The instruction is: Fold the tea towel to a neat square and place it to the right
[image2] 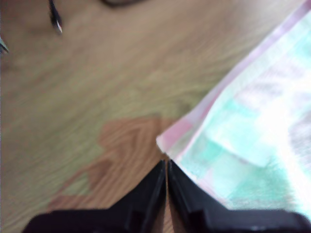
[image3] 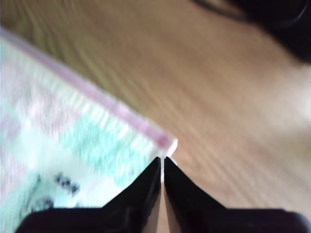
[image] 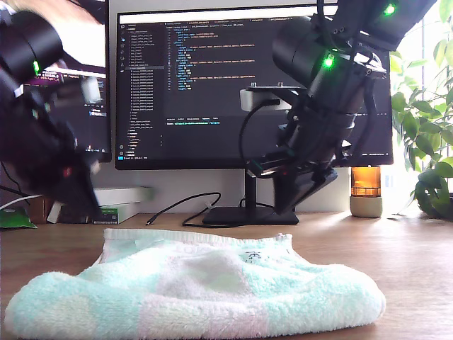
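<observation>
The tea towel (image: 198,283) lies folded on the wooden table in the near middle of the exterior view. It is white and mint terry with pink bands and a small printed tag. My first gripper (image2: 166,164) is shut and empty. It hovers just off a pink-edged corner of the towel (image2: 252,136), and shows blurred at the exterior view's left (image: 88,205). My second gripper (image3: 162,159) is also shut and empty. It sits just above the towel's (image3: 63,126) far corner by the tag, at the exterior view's right (image: 283,207).
Behind the towel stand a monitor's black base (image: 248,216) and a loose black cable (image: 184,205). A white and green box (image: 117,205) lies at the exterior view's left. An amber jar (image: 366,191) and a plant (image: 425,142) stand at its right.
</observation>
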